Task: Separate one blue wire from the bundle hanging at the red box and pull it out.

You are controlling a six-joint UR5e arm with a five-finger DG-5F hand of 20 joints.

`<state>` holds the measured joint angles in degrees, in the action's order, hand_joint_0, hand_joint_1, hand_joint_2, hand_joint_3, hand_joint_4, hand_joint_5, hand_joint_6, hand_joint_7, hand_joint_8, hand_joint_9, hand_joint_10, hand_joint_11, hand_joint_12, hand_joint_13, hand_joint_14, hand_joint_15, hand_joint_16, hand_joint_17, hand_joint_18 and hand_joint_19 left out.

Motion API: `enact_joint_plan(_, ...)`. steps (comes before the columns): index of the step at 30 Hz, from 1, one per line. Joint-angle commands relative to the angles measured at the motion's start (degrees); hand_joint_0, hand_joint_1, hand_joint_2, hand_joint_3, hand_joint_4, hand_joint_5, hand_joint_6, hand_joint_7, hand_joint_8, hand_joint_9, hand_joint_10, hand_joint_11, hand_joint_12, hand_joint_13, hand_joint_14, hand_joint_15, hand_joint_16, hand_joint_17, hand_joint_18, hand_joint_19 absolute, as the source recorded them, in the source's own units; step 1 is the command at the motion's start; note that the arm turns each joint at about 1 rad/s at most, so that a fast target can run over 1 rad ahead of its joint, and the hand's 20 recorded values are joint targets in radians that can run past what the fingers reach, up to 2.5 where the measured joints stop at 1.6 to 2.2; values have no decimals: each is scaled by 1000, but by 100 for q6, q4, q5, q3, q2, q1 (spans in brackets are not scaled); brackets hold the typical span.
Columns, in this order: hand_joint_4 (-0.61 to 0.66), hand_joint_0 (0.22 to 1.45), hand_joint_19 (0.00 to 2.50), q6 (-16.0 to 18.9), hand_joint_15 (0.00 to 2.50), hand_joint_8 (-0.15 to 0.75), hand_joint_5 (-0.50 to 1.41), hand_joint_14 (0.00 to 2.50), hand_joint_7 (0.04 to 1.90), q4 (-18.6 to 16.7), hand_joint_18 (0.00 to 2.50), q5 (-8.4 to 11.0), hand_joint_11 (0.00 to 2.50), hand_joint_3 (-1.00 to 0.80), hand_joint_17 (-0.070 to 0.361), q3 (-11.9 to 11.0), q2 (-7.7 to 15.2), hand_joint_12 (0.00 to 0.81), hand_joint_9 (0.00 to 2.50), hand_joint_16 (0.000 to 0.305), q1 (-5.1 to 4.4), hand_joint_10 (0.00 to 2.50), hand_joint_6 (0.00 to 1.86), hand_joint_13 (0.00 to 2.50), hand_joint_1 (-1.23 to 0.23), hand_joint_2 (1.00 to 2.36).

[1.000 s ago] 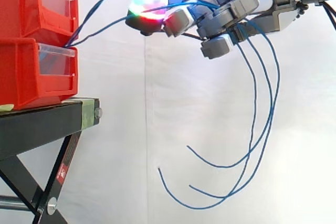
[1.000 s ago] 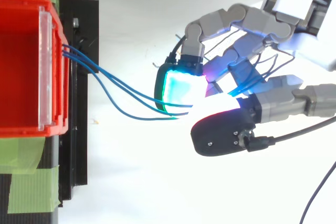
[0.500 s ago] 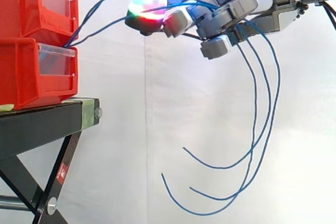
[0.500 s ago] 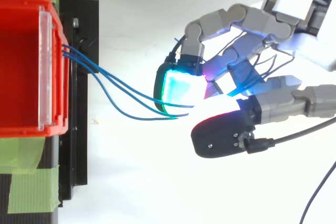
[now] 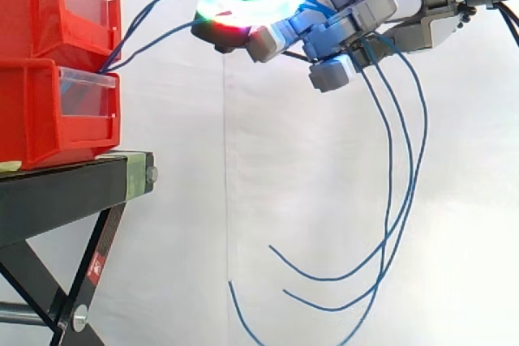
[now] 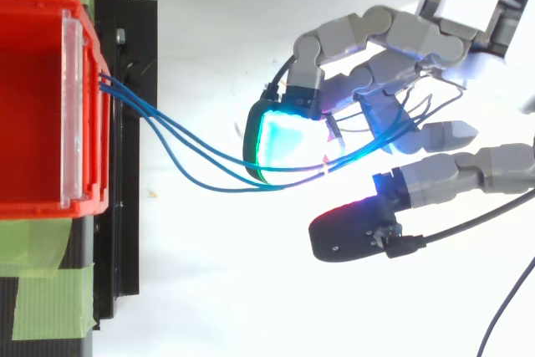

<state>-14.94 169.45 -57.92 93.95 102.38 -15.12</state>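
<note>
Three blue wires (image 6: 201, 150) come out at the front of the red bin (image 6: 33, 106) and run right into my hand (image 6: 418, 35). In the side view they leave between the two stacked red bins (image 5: 49, 111), arch up to the hand (image 5: 357, 22) and hang down behind it (image 5: 390, 160) in long loops with free ends low in the air. The fingers are curled with the wires threaded among them, beside a cyan-glowing pad (image 6: 288, 140). The thumb (image 6: 355, 232), glowing red, stands apart from the fingers.
The bins sit on a black stand (image 5: 65, 192) with crossed legs, its top marked with green tape (image 6: 50, 298). A white curtain lies behind and below. The air right of the stand holds the dangling wire loops.
The thumb has swung farther from the fingers. The wires now show between the fingers from above. The hanging loops have dropped lower and drifted left.
</note>
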Motion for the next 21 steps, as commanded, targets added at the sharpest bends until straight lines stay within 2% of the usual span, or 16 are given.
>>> enact_joint_plan(1,218,730,1429,0,1054,308,-274,2243,1134,0,895,0,1616,-304,111,0,1,347,671,49,0,9,784,876,-989,1020)
enact_joint_plan(4,213,712,1431,0,1063,311,-273,2240,1130,0,895,0,1606,-300,110,0,1,352,678,49,0,10,784,879,-969,1020)
enact_joint_plan(9,235,586,1493,0,1015,332,-260,2327,1131,0,914,0,1592,-389,111,0,1,359,741,49,0,9,769,892,-836,1011)
enact_joint_plan(21,263,549,1505,0,974,350,-252,2368,1131,0,952,0,1599,-413,114,0,1,362,807,51,0,8,767,920,-755,1008)
